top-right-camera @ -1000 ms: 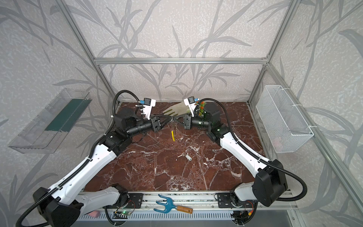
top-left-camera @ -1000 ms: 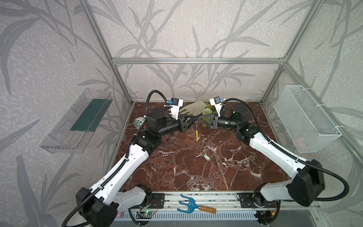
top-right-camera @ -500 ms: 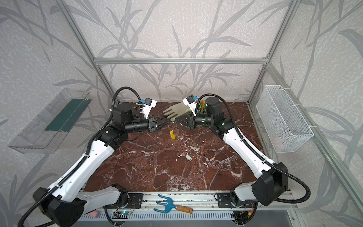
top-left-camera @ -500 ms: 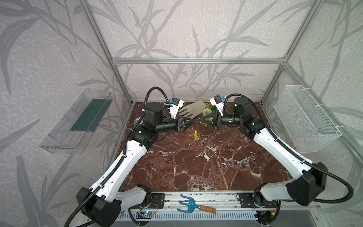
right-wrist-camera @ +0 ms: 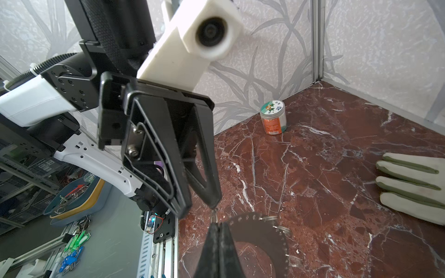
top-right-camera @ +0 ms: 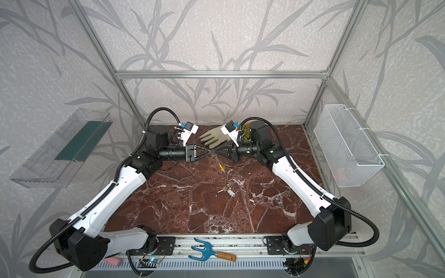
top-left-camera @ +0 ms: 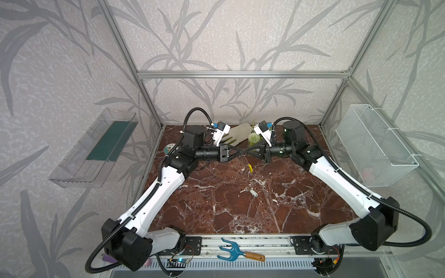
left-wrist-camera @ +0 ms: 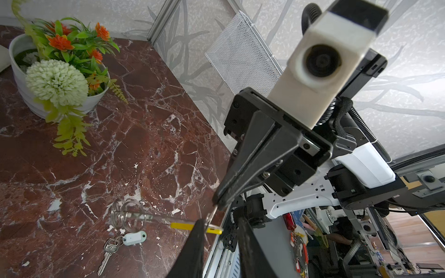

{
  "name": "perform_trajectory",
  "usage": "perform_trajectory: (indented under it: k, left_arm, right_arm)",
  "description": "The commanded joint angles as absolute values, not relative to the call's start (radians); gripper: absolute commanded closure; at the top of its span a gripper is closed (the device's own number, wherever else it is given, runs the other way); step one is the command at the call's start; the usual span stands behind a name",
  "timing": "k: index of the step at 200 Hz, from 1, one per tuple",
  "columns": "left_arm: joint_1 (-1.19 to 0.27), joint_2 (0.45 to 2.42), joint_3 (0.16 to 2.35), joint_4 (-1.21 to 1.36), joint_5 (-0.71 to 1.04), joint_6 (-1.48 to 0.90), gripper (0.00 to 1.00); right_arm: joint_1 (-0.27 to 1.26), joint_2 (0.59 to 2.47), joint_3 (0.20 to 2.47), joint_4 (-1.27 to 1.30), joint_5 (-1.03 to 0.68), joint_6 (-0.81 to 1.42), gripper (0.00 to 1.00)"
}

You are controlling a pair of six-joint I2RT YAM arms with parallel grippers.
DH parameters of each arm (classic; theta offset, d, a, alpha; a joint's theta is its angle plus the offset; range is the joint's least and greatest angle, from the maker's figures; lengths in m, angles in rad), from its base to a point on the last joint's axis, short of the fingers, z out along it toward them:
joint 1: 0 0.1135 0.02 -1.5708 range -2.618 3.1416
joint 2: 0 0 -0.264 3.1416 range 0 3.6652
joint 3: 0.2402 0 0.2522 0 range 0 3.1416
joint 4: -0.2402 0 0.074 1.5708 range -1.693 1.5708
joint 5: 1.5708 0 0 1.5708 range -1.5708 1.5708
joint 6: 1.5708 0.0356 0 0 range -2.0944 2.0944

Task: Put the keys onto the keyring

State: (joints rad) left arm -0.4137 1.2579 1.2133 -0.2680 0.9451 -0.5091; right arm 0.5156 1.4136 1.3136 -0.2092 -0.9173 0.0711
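At R gripper (left-wrist-camera: 217, 204) tip, keyring (left-wrist-camera: 179, 225) edge-on, partly hidden.

Glossy veined marble tabletop (left-wrist-camera: 149, 134); on it, shiny metal keys (left-wrist-camera: 108, 249) with smooth white plastic tag (left-wrist-camera: 134, 238), matt cloth glove (right-wrist-camera: 414, 192)

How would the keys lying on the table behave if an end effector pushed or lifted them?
The keys look light and floppy as a bunch: a key and a white tag loosely linked, so parts would probably dangle. Lying flat on the smooth table, they would likely slide rather than roll.
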Motion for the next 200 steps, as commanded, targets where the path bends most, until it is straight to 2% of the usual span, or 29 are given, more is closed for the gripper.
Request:
perform_trajectory:
  k: [1,56,75,156,200]
  left_arm:
    - [-0.411,1.268,1.234,-0.236,0.979,-0.518,0.74]
    - [-0.416,1.288,1.231,-0.205,1.017,-0.537,0.79]
    - [-0.417,1.293,1.227,-0.208,1.037,-0.538,0.85]
    - [-0.421,1.275,1.205,-0.212,1.041,-0.535,0.86]
    - [-0.422,1.283,1.206,-0.217,1.011,-0.528,0.95]
  right_arm:
    - [0.524,1.41,1.342,-0.2,-0.929,0.054,1.0]
    - [0.526,1.408,1.339,-0.193,-0.916,0.057,1.0]
    - [0.528,1.407,1.337,-0.19,-0.9,0.058,1.0]
    - [0.526,1.411,1.33,-0.186,-0.845,0.057,1.0]
    - [0.525,1.397,1.318,-0.168,-0.858,0.071,1.0]
